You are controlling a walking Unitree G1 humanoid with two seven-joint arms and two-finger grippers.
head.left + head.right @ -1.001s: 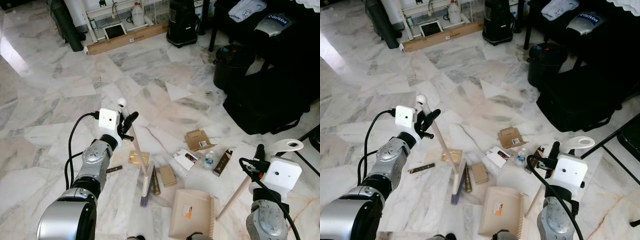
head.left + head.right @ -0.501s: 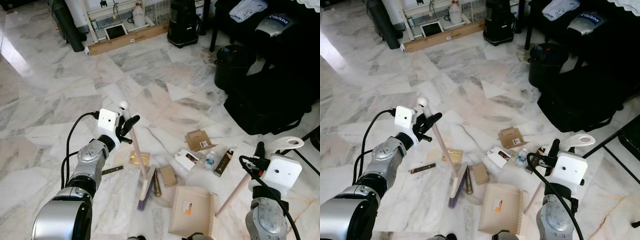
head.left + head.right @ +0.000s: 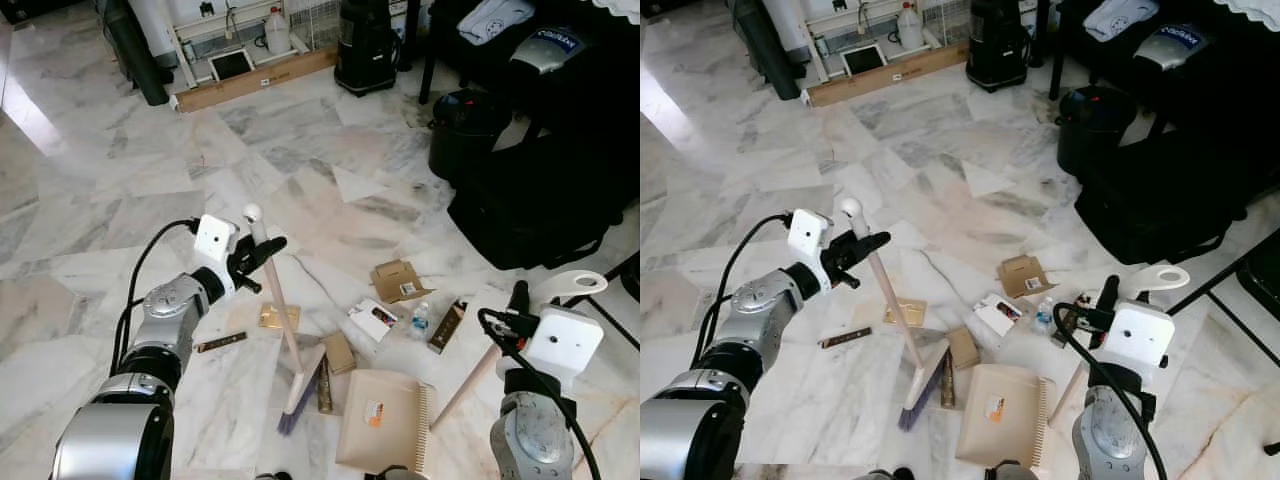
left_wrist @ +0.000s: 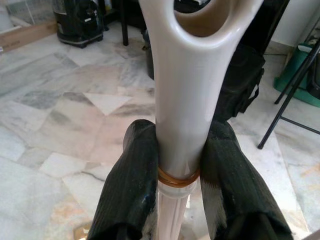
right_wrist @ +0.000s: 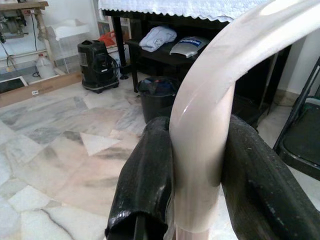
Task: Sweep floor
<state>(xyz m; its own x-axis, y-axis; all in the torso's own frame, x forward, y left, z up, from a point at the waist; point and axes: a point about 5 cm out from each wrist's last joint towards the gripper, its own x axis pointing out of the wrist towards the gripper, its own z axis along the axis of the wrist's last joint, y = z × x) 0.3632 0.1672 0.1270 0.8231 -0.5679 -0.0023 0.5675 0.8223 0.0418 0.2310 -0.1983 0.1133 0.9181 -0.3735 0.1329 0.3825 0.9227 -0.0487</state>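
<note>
On the marble floor just beside the dustpan [image 3: 385, 420], the broom [image 3: 283, 322] slants bristles-down toward the litter, its handle top clamped in the left gripper [image 3: 262, 250], while the right gripper [image 3: 1108, 297] pinches the dustpan's pale handle, a squeeze plain in both wrist views.

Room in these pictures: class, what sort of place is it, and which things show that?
Probably a lived-in home room used partly for storage: a marble floor, a black bin, folded clothes on dark furniture, and boxes and a small bottle littering the floor.
</note>
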